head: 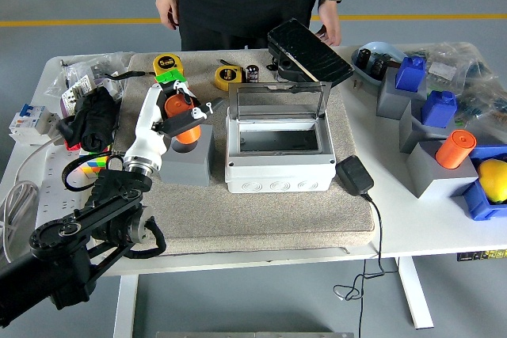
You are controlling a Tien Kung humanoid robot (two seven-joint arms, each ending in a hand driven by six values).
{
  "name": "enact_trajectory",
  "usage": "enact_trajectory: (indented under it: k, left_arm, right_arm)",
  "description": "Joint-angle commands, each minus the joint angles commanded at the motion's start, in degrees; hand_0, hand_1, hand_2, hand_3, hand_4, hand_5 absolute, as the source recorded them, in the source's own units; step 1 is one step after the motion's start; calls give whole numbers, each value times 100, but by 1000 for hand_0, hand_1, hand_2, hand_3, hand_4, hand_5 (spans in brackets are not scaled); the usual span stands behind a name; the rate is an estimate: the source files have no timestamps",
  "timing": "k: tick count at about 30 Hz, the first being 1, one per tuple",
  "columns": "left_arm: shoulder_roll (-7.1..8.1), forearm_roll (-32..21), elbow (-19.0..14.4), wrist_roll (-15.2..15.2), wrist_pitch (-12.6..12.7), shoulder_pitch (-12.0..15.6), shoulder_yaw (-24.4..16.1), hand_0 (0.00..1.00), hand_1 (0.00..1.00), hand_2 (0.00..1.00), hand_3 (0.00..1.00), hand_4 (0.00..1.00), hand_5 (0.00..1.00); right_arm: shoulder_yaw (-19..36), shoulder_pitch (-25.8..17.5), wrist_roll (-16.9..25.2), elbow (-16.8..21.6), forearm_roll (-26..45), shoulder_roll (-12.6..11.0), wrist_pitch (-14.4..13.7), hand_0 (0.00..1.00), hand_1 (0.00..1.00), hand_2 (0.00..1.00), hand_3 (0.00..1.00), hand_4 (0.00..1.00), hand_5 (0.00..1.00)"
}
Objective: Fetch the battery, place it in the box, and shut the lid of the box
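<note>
My left hand (176, 116) is white, on a black arm that comes in from the lower left. Its fingers are curled around an orange battery (187, 133) and hold it upright just above a grey holder block (187, 165). The grey box (277, 165) stands right of the block on the mat, apart from the hand. Its clear lid (277, 104) is up and open, and the inside looks empty. A second orange battery (455, 149) stands on a grey block at the right. My right hand is out of view.
A person stands at the far side, hands (168, 13) hanging at the table's edge. A black slab (309, 51) leans behind the box. Two yellow tape measures (228, 77), a black power adapter (355, 174) with cable, blue blocks (440, 107) and left-side clutter (91, 112) surround the mat.
</note>
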Motion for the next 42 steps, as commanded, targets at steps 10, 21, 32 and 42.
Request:
enact_trajectory:
  k: [10, 21, 32, 42]
  left_arm:
    - [181, 2223, -1371, 1616, 74, -283, 76, 39, 2, 50, 107, 998, 158]
    - [-221, 4576, -1208, 3418, -236, -1367, 1191, 37, 5, 60, 109, 998, 258]
    - [-963, 5145, 21, 4671, -615, -2344, 2105, 40, 6, 74, 125, 998, 318]
    - [-1146, 5206, 366, 4788, -603, -2560, 2229, 150, 171, 256, 411, 998, 401]
  right_arm:
    - [-2, -1, 2, 1, 4, -3, -3, 572, 641, 668, 586, 950, 476]
    - [-69, 16, -6, -1, 43, -20, -11, 572, 642, 668, 585, 950, 478]
    - [-200, 46, -4, 5, 90, -43, -17, 570, 642, 667, 584, 949, 478]
    - [-226, 67, 2, 18, 91, -55, -20, 572, 642, 668, 584, 949, 480]
